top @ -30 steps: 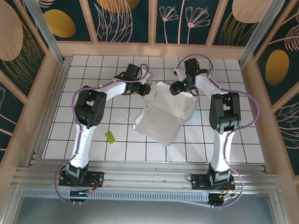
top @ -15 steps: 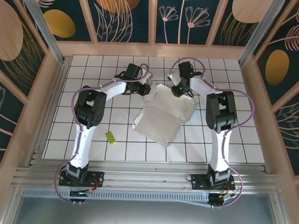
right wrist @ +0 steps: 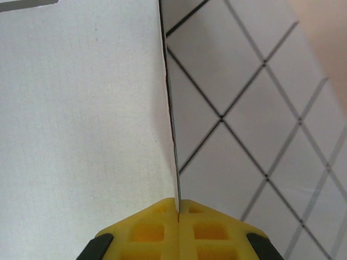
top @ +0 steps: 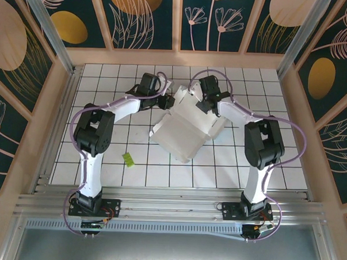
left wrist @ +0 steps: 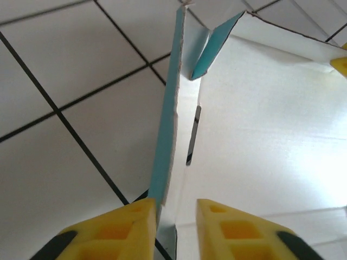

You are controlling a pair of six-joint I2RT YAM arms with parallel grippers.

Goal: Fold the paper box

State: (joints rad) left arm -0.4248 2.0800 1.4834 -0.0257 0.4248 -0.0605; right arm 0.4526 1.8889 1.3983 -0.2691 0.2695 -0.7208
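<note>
The paper box (top: 188, 129) lies unfolded in the middle of the tiled floor, white inside facing up, with flaps raised along its far edge. My left gripper (top: 166, 101) is at the box's far-left corner. In the left wrist view its yellow fingers (left wrist: 124, 227) stand apart around an upright teal flap (left wrist: 169, 119), which rests against the left one, so that gripper (left wrist: 176, 208) is open. My right gripper (top: 204, 104) is at the far edge. In the right wrist view this gripper (right wrist: 178, 208) is shut on the thin edge of a white panel (right wrist: 81, 108) of the box.
A tiny yellow-green scrap (top: 127, 158) lies on the tiles to the left of the box. Wooden walls (top: 35, 130) ring the white tiled floor (top: 275, 169). An aluminium rail (top: 170, 205) runs along the near edge by the arm bases.
My right gripper has moved up and shut on the box's far edge. The left gripper's jaws have parted off the flap. The box has shifted slightly left.
</note>
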